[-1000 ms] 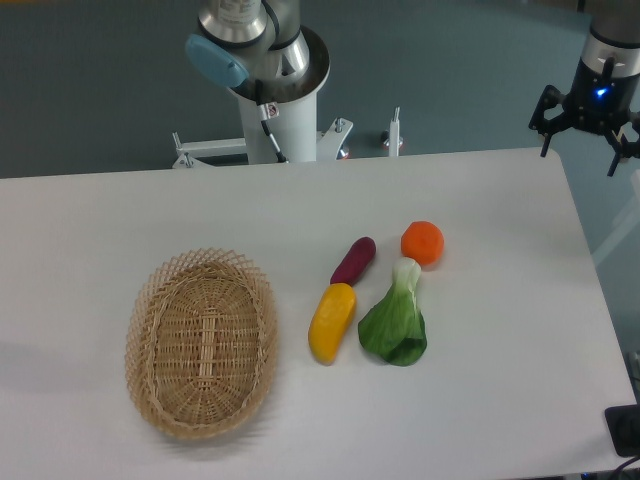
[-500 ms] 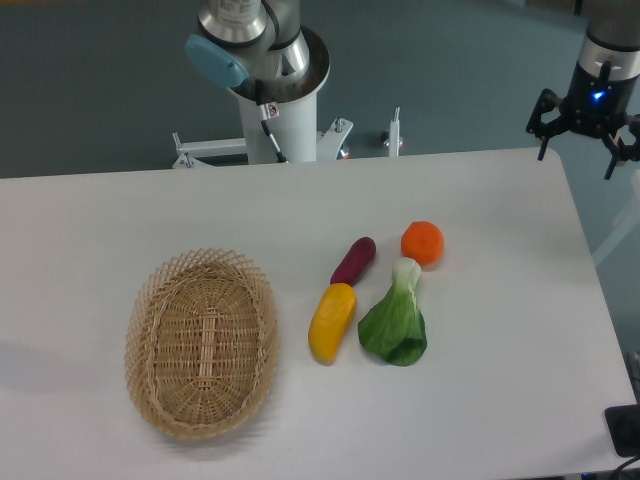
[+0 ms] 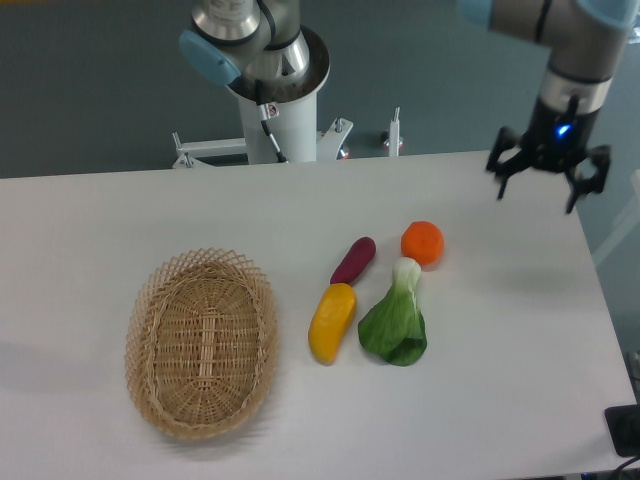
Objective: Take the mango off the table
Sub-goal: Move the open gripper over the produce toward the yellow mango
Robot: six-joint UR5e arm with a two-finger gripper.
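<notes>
Gripper point(image 3: 546, 180) now shifted in from beyond the far right corner of the table point(image 3: 120, 210), leftward and lower than half a second ago; fingers spread apart, nothing between them, pointing down over the far right edge. More of the forearm in view at top right than before. Taken as the start of the approach, no descent to the fruit yet. Mango point(image 3: 331, 322) unmoved, lying flat near the middle of the desk, slightly toward the near edge, long axis running near-to-far. Purple vegetable point(image 3: 353, 260) just beyond its far end, close or touching, cannot tell which. Leafy green point(image 3: 396, 320) just beside on the right, orange fruit point(image 3: 422, 242) farther back right, wicker basket point(image 3: 202, 342) apart on the left. Gripper well apart from the mango; long diagonal travel toward the near left likely needed. Tight neighbours on two sides: probable risk of nudging them on closing.
</notes>
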